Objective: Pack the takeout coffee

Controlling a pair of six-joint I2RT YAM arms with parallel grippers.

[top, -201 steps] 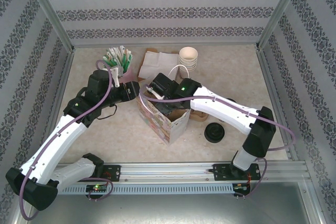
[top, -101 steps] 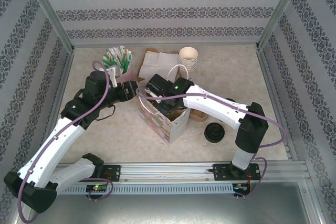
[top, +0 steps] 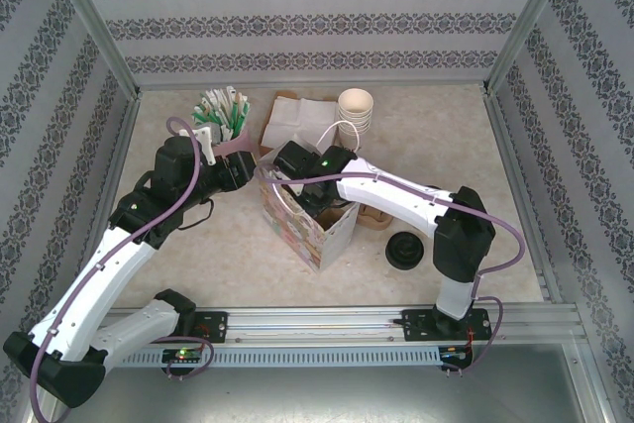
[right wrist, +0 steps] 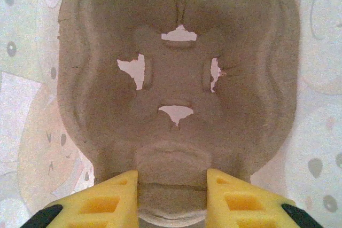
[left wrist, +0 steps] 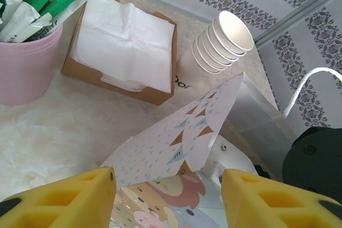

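Observation:
The takeout coffee is hidden. A paper bag (top: 297, 227) printed with cartoon animals stands open in the middle of the table. My right gripper (right wrist: 172, 186) reaches down into it and is shut on a rounded tab at the near edge of a brown pulp cup carrier (right wrist: 176, 73), which lies against the bag's printed inside. My left gripper (left wrist: 166, 185) is at the bag's left rim (left wrist: 181, 132). It is open, its yellow fingers (left wrist: 91, 188) wide apart with the bag's wall beyond their tips.
Behind the bag stand a stack of lidless white cups (top: 356, 109) (left wrist: 222, 44), a brown box of napkins (top: 302, 116) (left wrist: 125, 46) and a pink cup of packets (top: 223, 116) (left wrist: 24, 57). A loose black lid (top: 405, 250) lies right of the bag. Patterned walls enclose the table.
The right arm's elbow has swung left and slightly back, its gripper sinking lower into the bag. The left arm has edged left. Both grippers' openings look unchanged.

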